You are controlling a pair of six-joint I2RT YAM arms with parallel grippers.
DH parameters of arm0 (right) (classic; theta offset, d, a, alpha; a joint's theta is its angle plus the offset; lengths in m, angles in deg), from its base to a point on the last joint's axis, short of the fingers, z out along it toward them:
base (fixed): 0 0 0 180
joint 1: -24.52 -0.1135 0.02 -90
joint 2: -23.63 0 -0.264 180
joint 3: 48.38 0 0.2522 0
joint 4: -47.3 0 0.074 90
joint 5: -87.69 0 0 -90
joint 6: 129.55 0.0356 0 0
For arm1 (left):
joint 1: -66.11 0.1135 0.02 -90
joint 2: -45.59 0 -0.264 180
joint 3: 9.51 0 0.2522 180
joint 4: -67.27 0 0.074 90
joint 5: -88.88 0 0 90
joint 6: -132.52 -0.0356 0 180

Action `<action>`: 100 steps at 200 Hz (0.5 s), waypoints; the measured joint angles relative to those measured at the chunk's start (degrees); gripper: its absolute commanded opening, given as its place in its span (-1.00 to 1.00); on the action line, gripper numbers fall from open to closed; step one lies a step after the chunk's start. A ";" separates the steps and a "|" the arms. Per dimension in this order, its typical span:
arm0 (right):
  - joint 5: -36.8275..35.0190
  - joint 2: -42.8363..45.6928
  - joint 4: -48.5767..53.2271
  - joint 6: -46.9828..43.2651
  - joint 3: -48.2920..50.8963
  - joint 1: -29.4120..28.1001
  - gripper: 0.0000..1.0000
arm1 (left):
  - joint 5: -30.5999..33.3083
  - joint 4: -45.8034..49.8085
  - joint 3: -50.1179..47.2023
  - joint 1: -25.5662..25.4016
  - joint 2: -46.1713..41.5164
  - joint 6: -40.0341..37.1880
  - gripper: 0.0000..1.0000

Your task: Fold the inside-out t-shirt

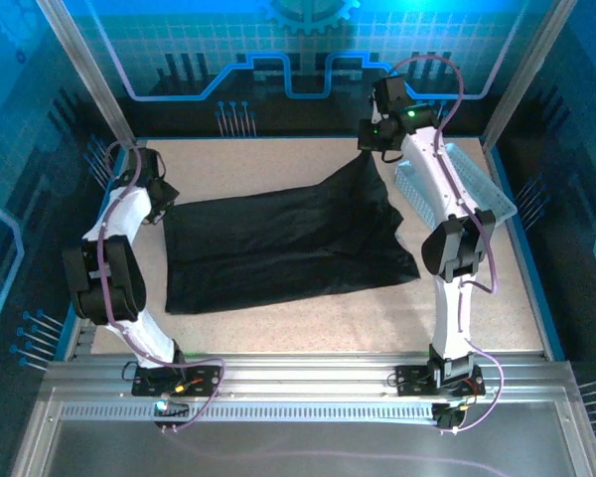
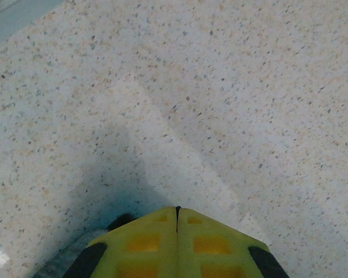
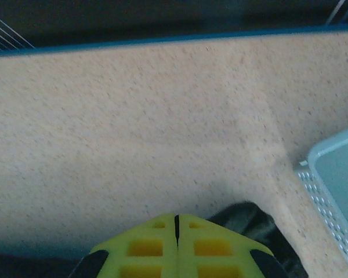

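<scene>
— On the table (image 1: 278, 333), where do we find the shirt (image 1: 278, 243)?
— Across the middle, between our two arms. Most of it lies flat and dark on the speckled top, but its far right corner stands up in a peak.
— What holds that peak?
— Our right claw (image 1: 372, 149). From above, the cloth rises straight to it. In the right wrist view our yellow fingers (image 3: 145, 246) press together with no gap, and dark cloth bulges out just beneath them on the right. We read that claw as clamped on the shirt.
— And the tray (image 1: 462, 179)?
— It sits to the right of the shirt, near the lifted corner, partly behind our right arm. We see its perforated wall at the right edge of the right wrist view.
— Where is our left claw (image 1: 162, 204)?
— At the shirt's far left corner, right at the edge of the cloth. In the left wrist view its fingers (image 2: 145, 243) meet along a thin seam, so it is closed. A dark sliver peeks out under them on the left. Whether any cloth is nipped between them, we cannot tell.
</scene>
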 measured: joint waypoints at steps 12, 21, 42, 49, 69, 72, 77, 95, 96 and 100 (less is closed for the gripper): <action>-0.46 1.18 -0.57 0.33 4.09 0.04 -1.00 | 0.00 -0.24 -1.88 0.00 -0.96 0.00 -1.00; -0.39 2.60 -1.75 0.35 9.05 0.11 -1.00 | 0.00 -0.26 -3.19 0.02 -1.64 0.00 -1.00; 1.55 5.31 -4.13 0.76 19.74 0.15 -1.00 | -0.04 -0.85 -5.99 0.07 -3.23 -0.02 -1.00; 2.45 5.97 -5.11 0.79 22.67 0.15 -1.00 | -0.07 -1.03 -6.88 0.07 -3.91 -0.02 -1.00; 4.37 8.00 -7.45 1.20 28.50 0.15 -1.00 | -0.22 -1.73 -9.35 0.07 -6.36 -0.02 -1.00; 4.66 8.46 -7.78 1.22 29.20 0.15 -1.00 | -0.22 -1.84 -9.77 0.07 -6.93 0.00 -1.00; 5.25 9.35 -8.20 1.38 30.27 0.15 -1.00 | -0.22 -1.95 -10.60 0.07 -7.85 0.00 -1.00; 6.51 13.42 -9.84 1.79 33.59 0.15 -1.00 | -0.24 -2.64 -13.79 0.07 -11.65 0.02 -1.00; 6.54 13.66 -9.86 1.84 33.70 0.15 -1.00 | -0.28 -2.71 -14.10 0.07 -11.98 0.02 -1.00; 6.62 14.91 -10.12 1.90 34.49 0.15 -1.00 | -0.33 -2.97 -14.80 0.07 -12.74 0.04 -1.00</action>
